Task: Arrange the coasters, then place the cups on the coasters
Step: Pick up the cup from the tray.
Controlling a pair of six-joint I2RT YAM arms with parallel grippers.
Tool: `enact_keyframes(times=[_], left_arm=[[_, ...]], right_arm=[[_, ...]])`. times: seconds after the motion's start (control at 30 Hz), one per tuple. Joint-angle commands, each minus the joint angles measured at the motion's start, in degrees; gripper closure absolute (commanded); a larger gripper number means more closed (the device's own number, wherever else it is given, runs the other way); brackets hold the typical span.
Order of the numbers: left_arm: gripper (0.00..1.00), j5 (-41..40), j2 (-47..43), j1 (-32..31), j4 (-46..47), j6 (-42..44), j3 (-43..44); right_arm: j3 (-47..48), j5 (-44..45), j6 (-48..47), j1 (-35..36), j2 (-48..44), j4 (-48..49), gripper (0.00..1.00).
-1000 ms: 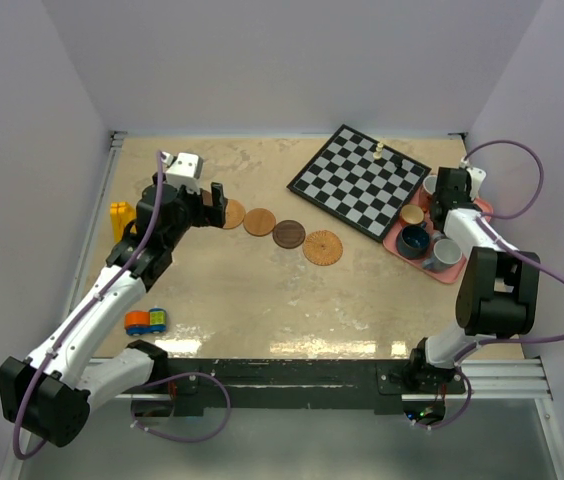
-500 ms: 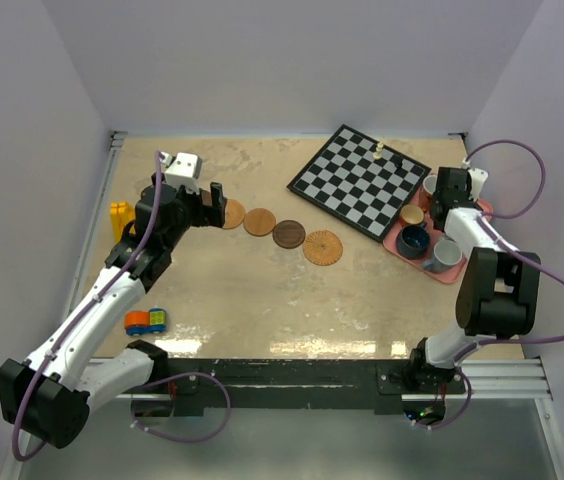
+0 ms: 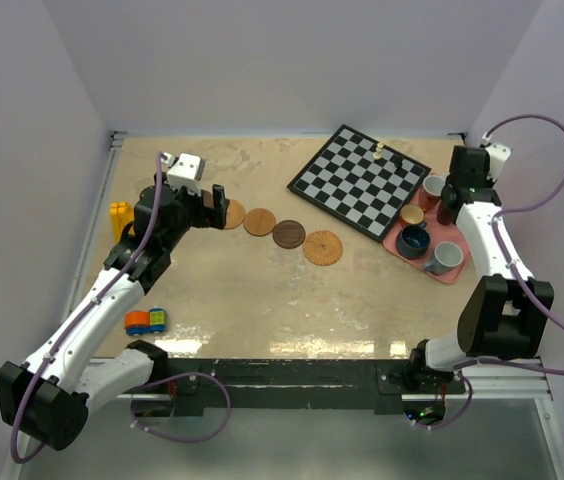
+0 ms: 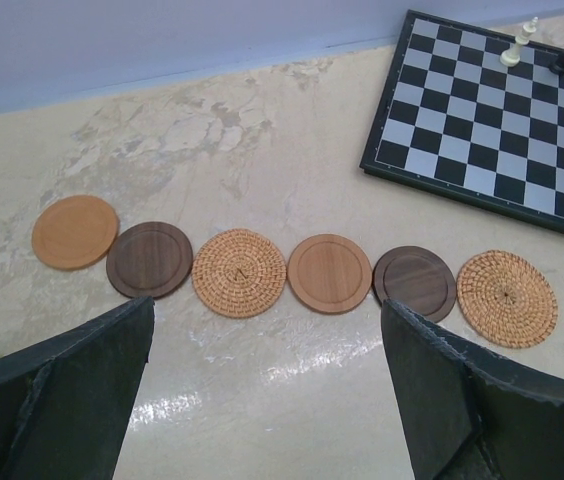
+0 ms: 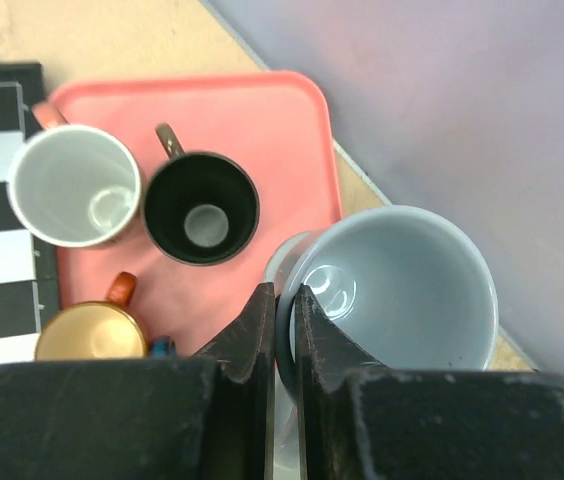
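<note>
Six coasters lie in a touching row in the left wrist view: light wood (image 4: pixel 75 231), dark brown (image 4: pixel 149 259), woven (image 4: pixel 239 272), wood (image 4: pixel 329 272), dark brown (image 4: pixel 415 283), woven (image 4: pixel 507 298). My left gripper (image 4: pixel 267 400) hangs open just in front of them, nothing between its fingers. My right gripper (image 5: pixel 282 300) is shut on the rim of the pale blue cup (image 5: pixel 402 280), held above the pink tray (image 5: pixel 282 130). On the tray stand a white cup (image 5: pixel 74 185), a black cup (image 5: pixel 202 208) and an orange-tan cup (image 5: pixel 92 335). A grey-white cup (image 5: pixel 287 260) shows below the held one.
A chessboard (image 3: pixel 359 182) with a few pieces lies between the coasters (image 3: pixel 288 234) and the tray (image 3: pixel 457 275). A yellow toy (image 3: pixel 119 216) stands at the left edge. An orange, blue and green toy (image 3: pixel 146 321) lies near the front left. The right wall is close behind the tray.
My right gripper has shut on the pale blue cup's rim, and the arm has risen and swung toward the back right. The left arm has barely moved.
</note>
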Motion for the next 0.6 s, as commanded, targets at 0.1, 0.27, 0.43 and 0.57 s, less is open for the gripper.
enact_keyframes(times=[0.1, 0.27, 0.43, 0.57], left_arm=[[0.00, 5.4, -1.5, -1.2, 4.0, 3.5, 0.1], [0.03, 12.4, -3.7, -2.5, 6.8, 5.9, -1.9], [0.04, 20.4, -4.5, -4.8, 12.6, 8.8, -4.7], [0.08, 23.2, -1.9, -7.5, 13.4, 10.8, -5.2]], right_arm=[[11.9, 6.8, 1.3, 11.1, -4.9, -4.6, 1.00], [20.9, 6.3, 5.1, 23.0, -2.6, -10.0, 1.00], [24.4, -1.9, 8.1, 32.7, 0.5, -9.1, 1.00], [24.9, -5.5, 10.2, 40.1, 3.8, -6.9, 1.00]])
